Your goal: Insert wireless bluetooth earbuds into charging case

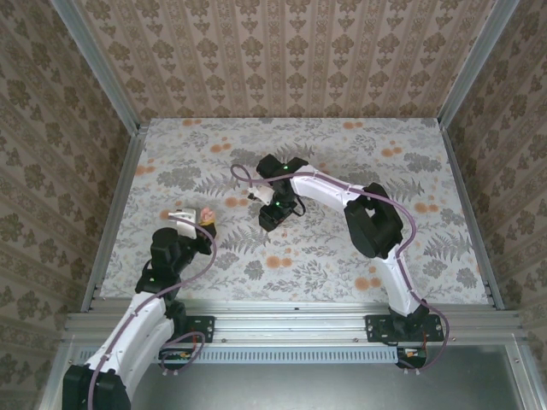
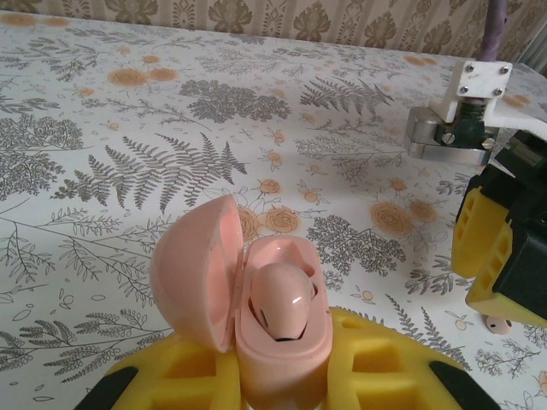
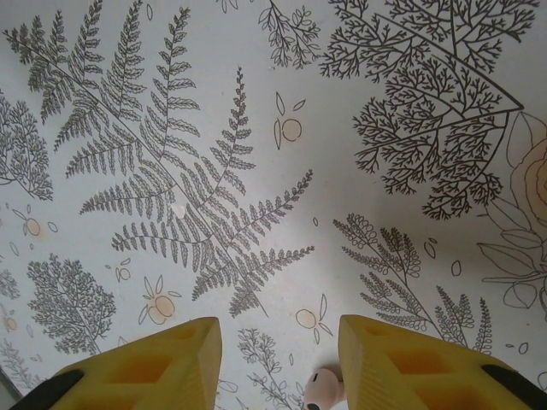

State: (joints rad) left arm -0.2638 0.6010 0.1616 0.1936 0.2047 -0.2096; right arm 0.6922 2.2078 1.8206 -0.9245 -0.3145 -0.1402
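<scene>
My left pincer [image 2: 275,383] is closed on the charging case [image 2: 282,342] and holds it by the lower part, well above the counter [image 1: 342,154] on the near left side. The case is pink and stands open, with its lid [image 2: 192,273] swung to the side. One earbud [image 2: 282,309] already sits inside the case, in its pocket.

In the top view I see the left pincer [image 1: 203,219] near the left edge of the counter, and the right pincer [image 1: 273,215] more to the middle, pointing down at the surface.

The right pincer [image 3: 280,363] has its yellow fingers [image 3: 162,363] apart. The second earbud [image 3: 323,391] lies on the flower-printed counter in the gap between them, nearer to one finger. I cannot tell if it touches that finger. It is not gripped.
</scene>
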